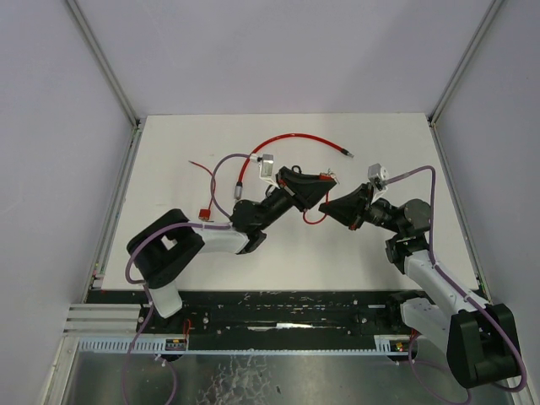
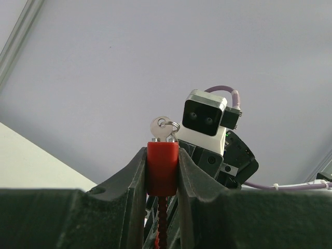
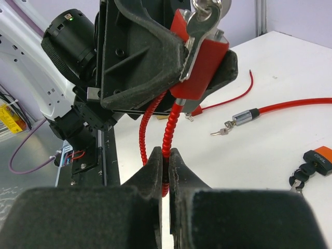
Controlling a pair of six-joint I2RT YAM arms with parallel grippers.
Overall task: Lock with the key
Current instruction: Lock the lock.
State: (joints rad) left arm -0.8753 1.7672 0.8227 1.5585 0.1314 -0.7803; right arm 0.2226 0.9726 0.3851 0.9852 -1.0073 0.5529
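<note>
My left gripper point(image 1: 310, 191) is shut on a red padlock body point(image 2: 162, 168), which stands upright between its fingers point(image 2: 136, 176). A silver key point(image 2: 160, 129) with a ring sits in the lock's top. In the right wrist view the same lock point(image 3: 201, 59) and key point(image 3: 200, 23) hang in front of me. A red coiled cable point(image 3: 172, 122) runs down from the lock. My right gripper point(image 3: 165, 156) is shut on this cable just below the lock. In the top view the right gripper point(image 1: 342, 207) faces the left one, close together.
A second red cable point(image 1: 291, 137) arcs across the far table, with a silver end point(image 3: 244, 116) and small keys point(image 3: 219, 132) beside it. An orange and black key fob point(image 3: 314, 157) lies on the white table point(image 1: 405, 169). A small red block point(image 1: 203, 213) lies at the left.
</note>
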